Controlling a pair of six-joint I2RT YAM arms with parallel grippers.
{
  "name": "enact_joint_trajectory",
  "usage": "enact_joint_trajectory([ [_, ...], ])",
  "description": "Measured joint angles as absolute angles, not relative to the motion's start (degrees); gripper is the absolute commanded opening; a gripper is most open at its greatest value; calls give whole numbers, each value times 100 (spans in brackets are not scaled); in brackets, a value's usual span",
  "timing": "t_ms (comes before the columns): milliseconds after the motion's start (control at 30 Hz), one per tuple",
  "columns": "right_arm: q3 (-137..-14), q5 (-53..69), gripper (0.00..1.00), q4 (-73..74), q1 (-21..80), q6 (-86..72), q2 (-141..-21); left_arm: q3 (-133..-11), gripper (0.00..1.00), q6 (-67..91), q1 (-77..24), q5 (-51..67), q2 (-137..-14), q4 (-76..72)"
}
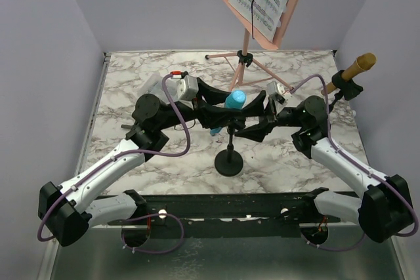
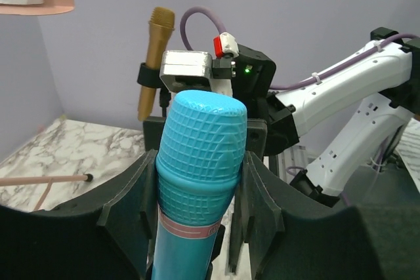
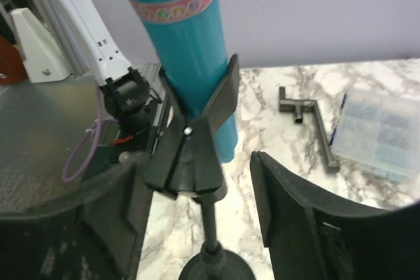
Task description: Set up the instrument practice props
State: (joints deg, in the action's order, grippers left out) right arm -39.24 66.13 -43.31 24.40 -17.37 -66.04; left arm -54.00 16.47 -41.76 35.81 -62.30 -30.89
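Left gripper clamped on the blue microphone, which sits in the stand clip mid-table; right gripper parted around that clip, holding nothing, so the unbraced stand may tip if left drags the microphone on release.

A robotics lab booth: plain lilac walls, marble-patterned table, left arm and right arm at its edge.

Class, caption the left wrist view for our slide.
Left gripper holds the blue mic; gold mic sits in its mount behind.
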Motion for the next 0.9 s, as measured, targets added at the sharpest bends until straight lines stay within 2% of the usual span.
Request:
enact_joint_trajectory([
  [33, -3911, 6576, 98, -4311, 2440, -1756, -6554, -5400, 0, 1658, -4191, 3597, -6241, -3100],
  [167, -3865, 6379, 100, -3931, 2440, -1756, -6217, -5400, 0, 1671, -4261, 3688, -6239, -3100],
  [200, -3865, 6307, 100, -3782, 2440, -1758, -6130, -5400, 6, 1691, -4268, 3688, -6239, -3096],
  [267, -3870, 6143, 100, -3465, 2440, -1800, -5972, -5400, 26, 1741, -4268, 3688, -6237, -3096],
  [433, -4007, 5815, 100, -2530, 2440, -2084, -5743, -5398, 62, 1935, -4268, 3677, -6226, -3083],
  [500, -4167, 5743, 100, -2250, 2440, -2246, -5730, -5393, 73, 2040, -4268, 3669, -6198, -3057],
  [633, -4727, 5704, 99, -1750, 2473, -2414, -5824, -5231, 86, 2320, -4276, 3511, -6014, -3035],
  [700, -5000, 5714, 95, -1627, 2488, -2447, -5946, -5122, 97, 2414, -4276, 3439, -5881, -3022],
  [733, -5105, 5730, 92, -1564, 2502, -2449, -6025, -5092, 99, 2451, -4276, 3404, -5822, -3009],
  [867, -5341, 5935, 76, -1337, 2519, -2473, -6401, -5054, 97, 2561, -4276, 3295, -5669, -2921],
  [900, -5341, 5992, 67, -1304, 2519, -2495, -6473, -5024, 95, 2561, -4276, 3245, -5599, -2832],
])
